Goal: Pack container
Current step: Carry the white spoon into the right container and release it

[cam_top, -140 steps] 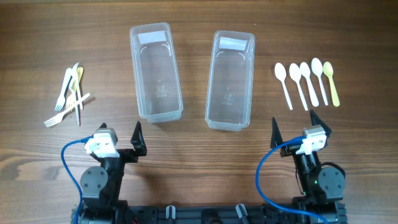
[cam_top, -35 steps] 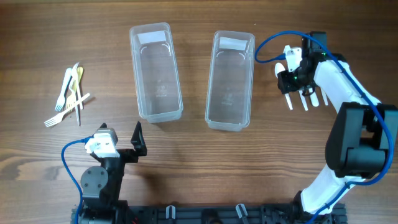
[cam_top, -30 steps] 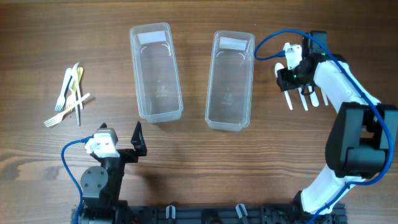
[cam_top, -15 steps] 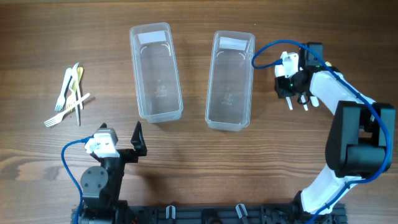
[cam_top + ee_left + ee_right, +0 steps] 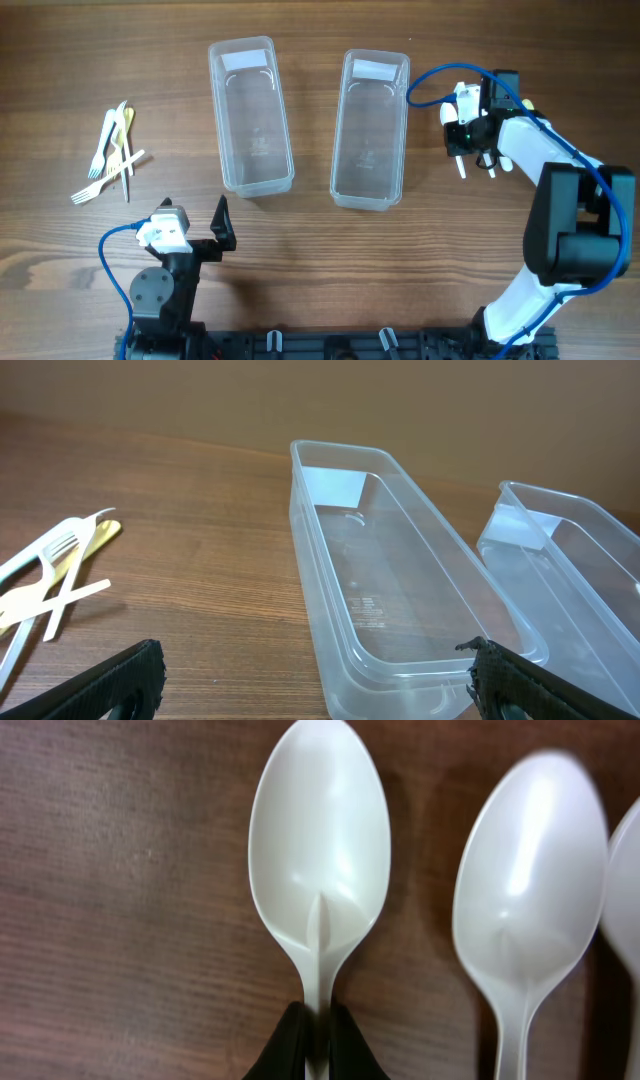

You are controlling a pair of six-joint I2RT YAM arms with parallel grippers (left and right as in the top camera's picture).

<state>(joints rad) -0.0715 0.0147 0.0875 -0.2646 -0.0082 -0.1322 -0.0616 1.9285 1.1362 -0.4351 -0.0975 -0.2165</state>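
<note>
My right end effector (image 5: pixel 318 1042) pinched on the neck of a white spoon (image 5: pixel 320 850), near the bench (image 5: pixel 60 60) right edge, left end effector (image 5: pixel 193 212) spread wide by the front edge

**Overhead view.** Bright, even, diffuse light. Shadows on the wooden table (image 5: pixel 320 30) are faint and soft-edged. Focus is sharp across the frame.

**Left wrist view.** Warmer tone, with a pale sheen on the far wood. The clear container (image 5: pixel 400 580) carries soft white reflections on its walls. The left gripper (image 5: pixel 313 678) has fingertips (image 5: pixel 115 678) that are dark and without detail.

**Right wrist view.** Dim, reddish close-up. The white spoon (image 5: pixel 320 850) is sharp, with soft highlights in the bowl and dark shadow along its right edge. The neighbouring spoon (image 5: pixel 528 890) is blurred, more so toward the frame's right edge.
</note>
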